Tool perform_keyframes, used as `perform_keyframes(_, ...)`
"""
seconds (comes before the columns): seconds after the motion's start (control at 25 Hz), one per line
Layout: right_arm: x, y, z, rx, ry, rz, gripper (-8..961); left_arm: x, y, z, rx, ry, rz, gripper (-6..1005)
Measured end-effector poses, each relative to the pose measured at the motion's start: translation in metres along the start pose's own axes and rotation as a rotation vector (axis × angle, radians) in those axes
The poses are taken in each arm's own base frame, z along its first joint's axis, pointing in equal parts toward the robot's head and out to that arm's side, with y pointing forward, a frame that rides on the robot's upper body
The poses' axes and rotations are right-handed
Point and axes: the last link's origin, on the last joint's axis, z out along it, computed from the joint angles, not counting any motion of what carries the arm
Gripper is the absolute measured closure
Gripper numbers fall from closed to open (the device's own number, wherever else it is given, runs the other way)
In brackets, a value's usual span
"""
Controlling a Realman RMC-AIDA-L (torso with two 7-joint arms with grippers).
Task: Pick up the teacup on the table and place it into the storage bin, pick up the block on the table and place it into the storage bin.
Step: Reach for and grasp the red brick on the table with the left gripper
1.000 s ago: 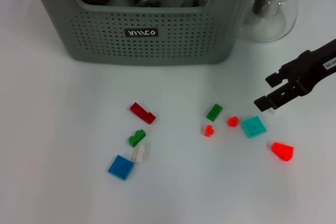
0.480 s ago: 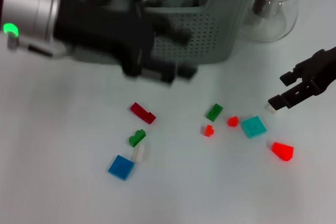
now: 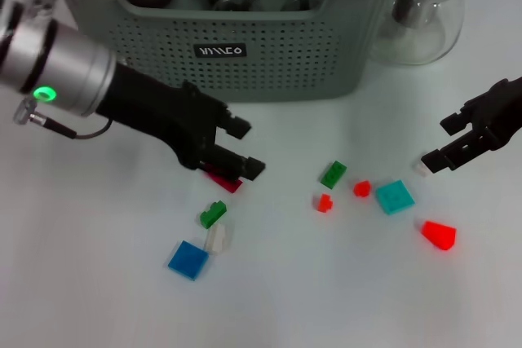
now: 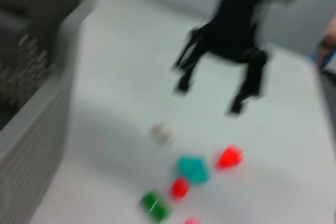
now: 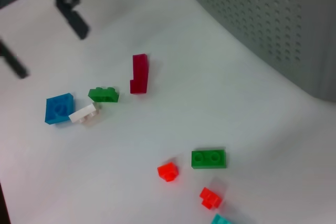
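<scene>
My left jaws (image 3: 243, 148) hang wide apart well above the dark red block (image 3: 222, 179), the storage bin (image 3: 245, 46) close behind them, while my right jaws (image 3: 447, 141) hover wide, empty, aside.

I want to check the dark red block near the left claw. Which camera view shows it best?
The right wrist view: the dark red block lies fully uncovered there. In the head view the left claw hides most of the block. The left wrist view does not show it.
</scene>
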Motion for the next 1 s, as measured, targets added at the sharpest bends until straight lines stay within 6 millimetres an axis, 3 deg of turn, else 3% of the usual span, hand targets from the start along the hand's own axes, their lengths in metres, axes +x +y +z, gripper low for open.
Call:
perform_keyframes(0.28, 0.004, -0.001, 0.001, 0.002, -0.001, 0.019, 40, 0.021, -0.003, 0.007, 0.168, -0.259, -0.175, 313)
perform_keyframes(0.52, 0.004, -0.002, 0.001, 0.008, 0.011, -0.007, 40, 0.037, 0.005, 0.03, 0.285, -0.421, -0.188, 314)
perform_keyframes(1.0, 0.008, -0.003, 0.002, 0.015, 0.026, -0.017, 41, 0.052, 0.013, 0.06, 0.429, -0.519, -0.225, 316)
